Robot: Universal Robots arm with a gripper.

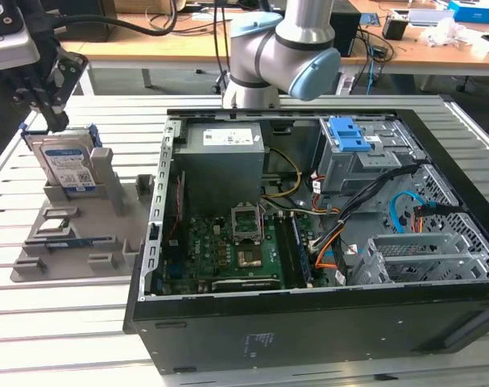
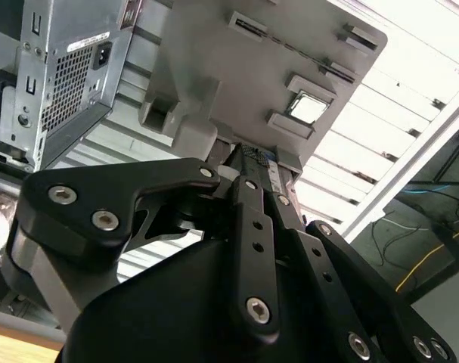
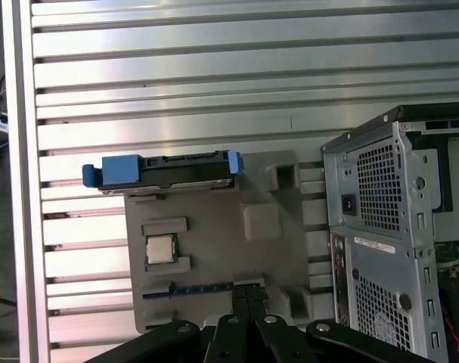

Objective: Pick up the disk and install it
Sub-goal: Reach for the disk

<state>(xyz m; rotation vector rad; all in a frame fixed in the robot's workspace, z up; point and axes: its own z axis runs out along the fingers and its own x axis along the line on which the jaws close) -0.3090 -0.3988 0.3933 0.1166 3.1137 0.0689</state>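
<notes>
The disk point(image 1: 67, 165) stands on edge in a slot of a grey holder point(image 1: 75, 258) on the slatted table, at the exterior view's left; its white-and-blue label faces the camera. The first wrist view shows the disk point(image 3: 161, 170) from above, edge on, with blue rails at both ends. My gripper point(image 1: 55, 121) hangs just above the disk's top corner without touching it. Its black fingers point(image 3: 240, 295) lie together with nothing between them. In the second wrist view the gripper point(image 2: 263, 162) points at the holder point(image 2: 237, 68).
An open computer case point(image 1: 308, 322) fills the exterior view's right, with a grey bay with a blue latch point(image 1: 349, 137) and a power supply box point(image 1: 224, 161) inside. A processor chip point(image 3: 161, 249) and a memory stick point(image 1: 71, 240) also sit in the holder. Desks stand behind.
</notes>
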